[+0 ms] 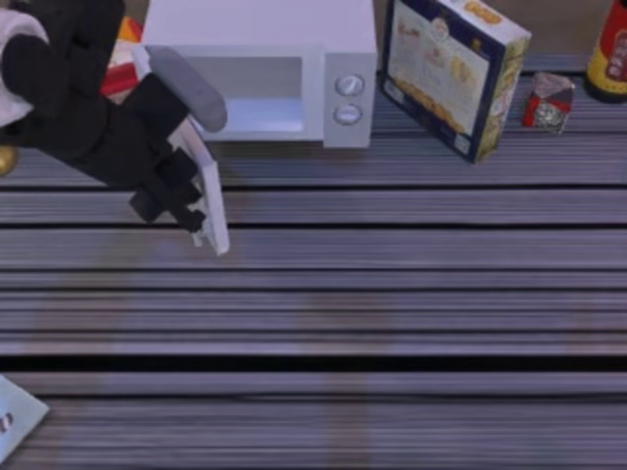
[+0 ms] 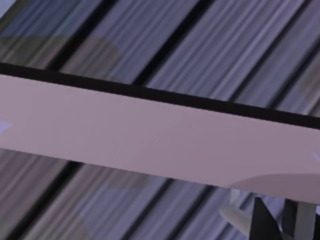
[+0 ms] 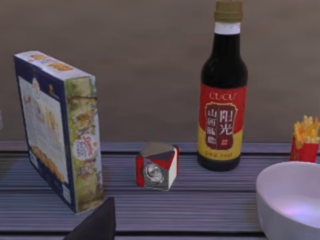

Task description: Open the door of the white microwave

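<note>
Flat white door [image 1: 217, 211] swung wide open from the boxy white microwave [image 1: 269, 59].
The left gripper [image 1: 196, 213] is pressed against the door's outer end; whether its fingers are parted cannot be told.

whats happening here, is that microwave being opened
Yes. The left arm's end effector is at the free edge of the flat white door of the small boxy white microwave at the table's back left. The door is swung wide open, standing out toward the front, and the cavity is exposed. The left wrist view shows mostly the door's edge over the grey slatted table. The right arm is out of the top view; its wrist camera faces a blue-edged cereal box and a dark sauce bottle.
</note>
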